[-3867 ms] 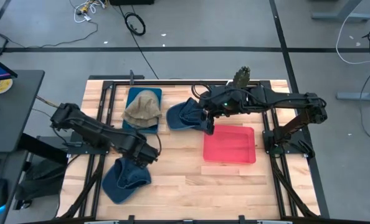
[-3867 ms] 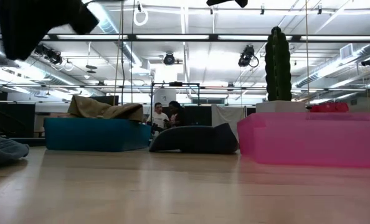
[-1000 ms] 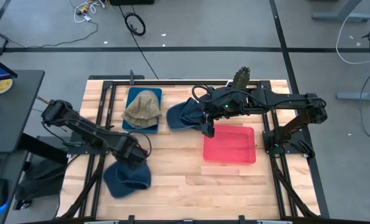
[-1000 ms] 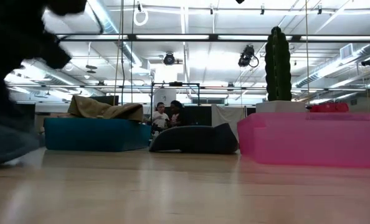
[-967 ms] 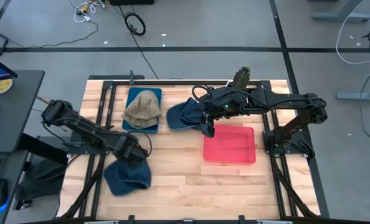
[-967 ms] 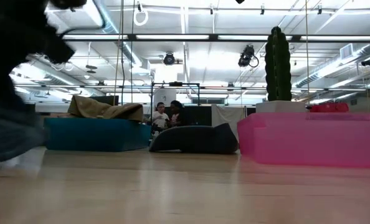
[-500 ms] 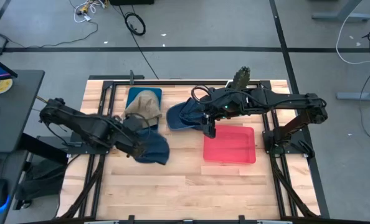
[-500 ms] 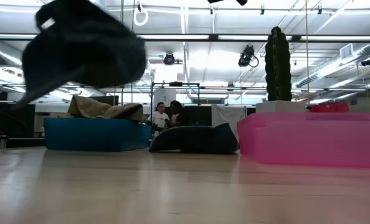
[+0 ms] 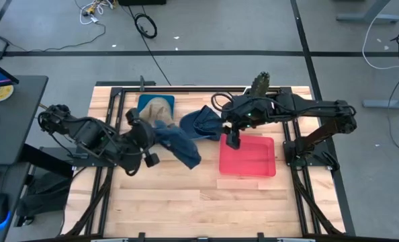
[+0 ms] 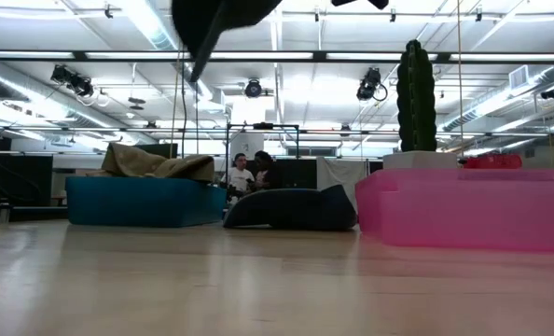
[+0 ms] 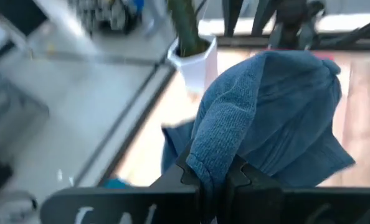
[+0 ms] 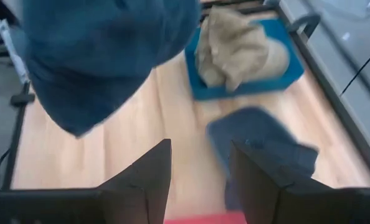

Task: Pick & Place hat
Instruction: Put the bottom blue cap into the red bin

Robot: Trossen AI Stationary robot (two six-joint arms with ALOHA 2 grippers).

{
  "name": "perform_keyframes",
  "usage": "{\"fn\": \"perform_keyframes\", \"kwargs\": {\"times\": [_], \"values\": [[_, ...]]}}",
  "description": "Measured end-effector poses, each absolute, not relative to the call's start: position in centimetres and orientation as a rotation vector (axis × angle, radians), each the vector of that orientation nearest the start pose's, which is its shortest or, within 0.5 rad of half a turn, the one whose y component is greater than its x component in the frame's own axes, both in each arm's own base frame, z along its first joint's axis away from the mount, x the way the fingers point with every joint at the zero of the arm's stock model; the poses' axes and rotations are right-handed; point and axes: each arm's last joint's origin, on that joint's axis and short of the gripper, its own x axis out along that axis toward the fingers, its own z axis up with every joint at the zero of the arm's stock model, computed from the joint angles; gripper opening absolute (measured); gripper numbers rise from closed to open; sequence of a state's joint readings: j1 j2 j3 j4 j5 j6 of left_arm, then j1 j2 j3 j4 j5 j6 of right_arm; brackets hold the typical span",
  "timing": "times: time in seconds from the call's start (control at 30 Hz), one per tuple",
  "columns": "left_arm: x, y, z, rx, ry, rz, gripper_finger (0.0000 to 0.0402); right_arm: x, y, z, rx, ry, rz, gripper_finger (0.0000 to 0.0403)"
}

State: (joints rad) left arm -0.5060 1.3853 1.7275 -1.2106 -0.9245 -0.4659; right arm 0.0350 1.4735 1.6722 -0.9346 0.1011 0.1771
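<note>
Hanging blue hat (image 9: 178,142) btwn tan hat (image 9: 158,109) & pink tray (image 9: 248,165).

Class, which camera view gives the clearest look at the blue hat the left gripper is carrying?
The left wrist view: the blue hat fills it, pinched in the left gripper. The high view shows it hanging mid-table, the right wrist view shows it blurred, and the low view shows only a dark edge at the top.

Blue hat (image 9: 178,142) aloft, seemingly drooping

In the low view the lifted blue hat (image 10: 223,23) was cut off by the top edge, and it partly hid the tan hat (image 9: 156,107) from above.
</note>
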Motion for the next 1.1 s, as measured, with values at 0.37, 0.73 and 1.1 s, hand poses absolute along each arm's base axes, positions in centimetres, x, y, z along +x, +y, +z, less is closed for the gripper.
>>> {"fn": "perform_keyframes", "kwargs": {"times": [0.37, 0.73, 1.1], "values": [[23.7, -10.5, 47.1, 0.36, 0.316, 0.425, 0.0011, 27.1, 0.2, 40.9, 0.189, 0.837, -0.148, 0.0164], [24.3, -9.6, 51.2, 0.465, 0.03, 0.362, 0.0011, 21.0, 0.4, 44.7, 0.309, 0.678, -0.18, 0.0164], [24.9, -8.5, 53.4, 0.485, -0.263, 0.143, 0.001, 17.3, 0.3, 48.6, 0.376, 0.348, -0.125, 0.0164]]}}
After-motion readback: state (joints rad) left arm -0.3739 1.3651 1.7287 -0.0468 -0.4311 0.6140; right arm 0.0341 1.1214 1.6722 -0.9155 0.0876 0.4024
